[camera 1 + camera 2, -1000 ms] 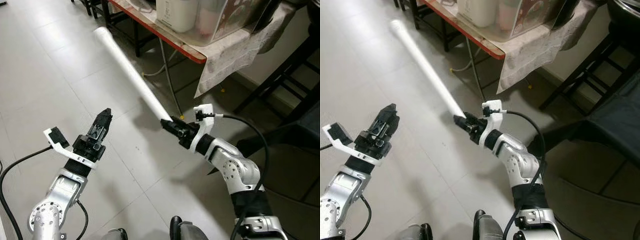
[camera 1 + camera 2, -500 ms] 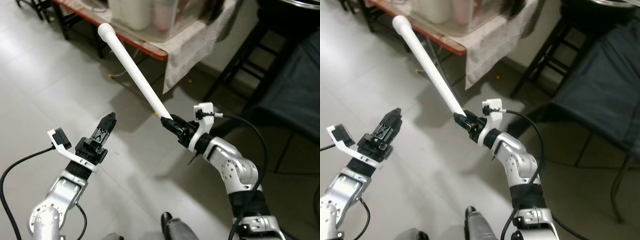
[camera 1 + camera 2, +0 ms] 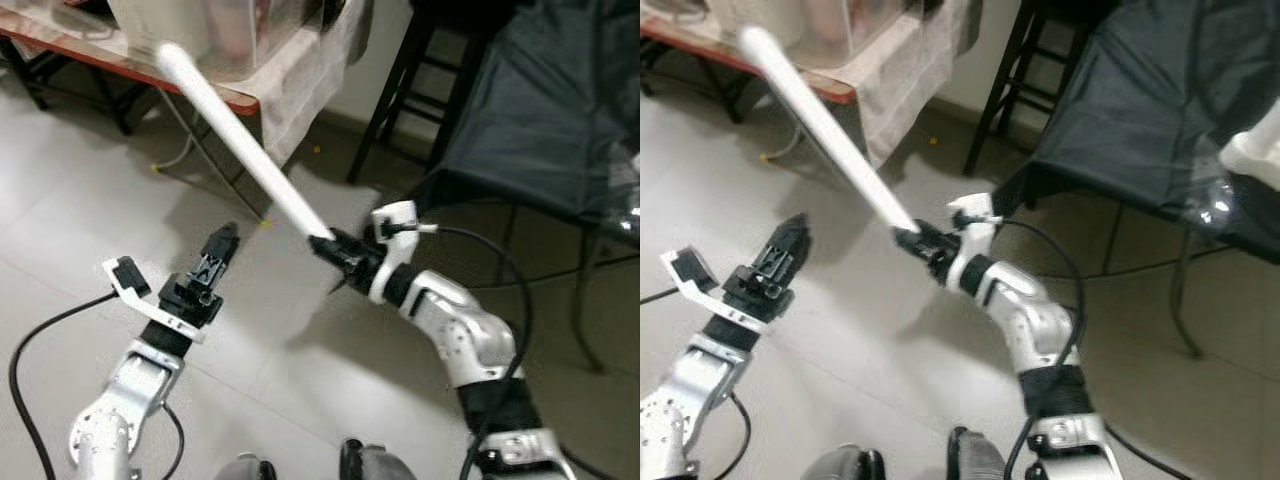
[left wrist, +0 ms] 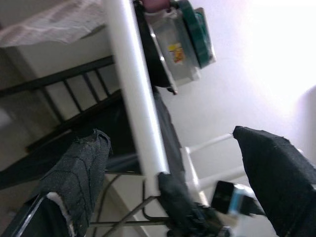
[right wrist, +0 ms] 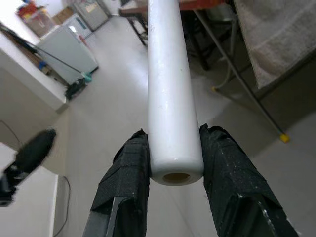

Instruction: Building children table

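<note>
You see a long white table leg [image 3: 243, 146]: a smooth, round, plain white tube with a rounded far tip and a flat near end that has a small hole in its centre, visible in the right wrist view. The finish is glossy and unmarked.

Your right gripper [image 3: 322, 247] is clamped on the near end of the leg, one black finger pad [image 5: 126, 173] pressed against each side of the tube. The leg projects from the gripper up and away to your left, held in the air above the pale tiled floor [image 3: 80, 220]. Its far tip lies in front of the red-edged table [image 3: 150, 75], which carries a cloth [image 3: 300, 70] and a clear container.

Your left gripper [image 3: 215, 255] is raised beside the leg, near it but apart, with nothing between its fingers. The left wrist view shows its two fingers [image 4: 79, 168] spread wide, with the leg passing across the gap beyond them.

A dark chair frame [image 3: 410, 90] and a dark-covered surface [image 3: 540, 100] stand to your right.
</note>
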You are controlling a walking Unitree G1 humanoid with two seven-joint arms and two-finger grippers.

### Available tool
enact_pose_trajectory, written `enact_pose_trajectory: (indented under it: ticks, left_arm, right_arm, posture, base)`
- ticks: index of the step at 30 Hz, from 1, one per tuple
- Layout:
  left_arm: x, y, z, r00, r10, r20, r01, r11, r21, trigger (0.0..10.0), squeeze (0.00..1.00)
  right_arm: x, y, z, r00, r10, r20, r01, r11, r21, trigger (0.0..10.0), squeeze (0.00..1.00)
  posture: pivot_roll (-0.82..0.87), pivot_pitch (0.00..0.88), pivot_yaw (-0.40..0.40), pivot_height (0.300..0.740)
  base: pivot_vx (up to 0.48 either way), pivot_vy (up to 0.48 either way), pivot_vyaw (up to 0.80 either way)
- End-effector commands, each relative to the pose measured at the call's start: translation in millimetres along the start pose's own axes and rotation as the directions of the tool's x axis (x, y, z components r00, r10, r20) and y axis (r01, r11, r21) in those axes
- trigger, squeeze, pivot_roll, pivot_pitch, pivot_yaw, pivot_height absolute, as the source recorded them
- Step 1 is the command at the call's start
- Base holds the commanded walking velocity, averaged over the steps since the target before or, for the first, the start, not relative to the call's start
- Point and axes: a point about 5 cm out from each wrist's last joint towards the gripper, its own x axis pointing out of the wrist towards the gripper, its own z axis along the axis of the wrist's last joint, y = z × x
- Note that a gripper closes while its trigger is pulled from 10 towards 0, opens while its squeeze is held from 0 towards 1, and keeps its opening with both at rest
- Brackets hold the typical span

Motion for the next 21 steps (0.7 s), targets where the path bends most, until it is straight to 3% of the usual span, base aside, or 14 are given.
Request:
enact_pose_trajectory:
  ticks: [1, 11, 21]
  left_arm:
    - [-4.5, 0.3, 1, 1.000, 0.001, 0.004, -0.001, 1.000, 0.010, 10.0, 0.00]
    - [1.4, -0.8, 3, 1.000, -0.013, -0.028, 0.015, 0.999, 0.048, 10.0, 0.00]
    - [12.2, -0.7, 4, 0.997, -0.037, -0.073, 0.043, 0.995, 0.088, 10.0, 0.00]
  right_arm:
    - [4.5, 11.2, 3, 0.998, 0.068, 0.017, -0.068, 0.998, 0.006, 10.0, 0.00]
    - [9.3, 25.7, 13, 0.989, 0.141, 0.043, -0.142, 0.989, 0.033, 10.0, 0.00]
    - [5.8, 43.4, 6, 0.963, 0.269, -0.003, -0.267, 0.958, 0.101, 10.0, 0.00]
  posture:
    - [0.01, 0.270, -0.029, 0.734]
    - [0.00, 0.264, -0.031, 0.734]
    - [0.00, 0.261, -0.029, 0.734]
  base:
    - [0.000, 0.000, 0.00]
    - [0.000, 0.000, 0.00]
    - [0.000, 0.000, 0.00]
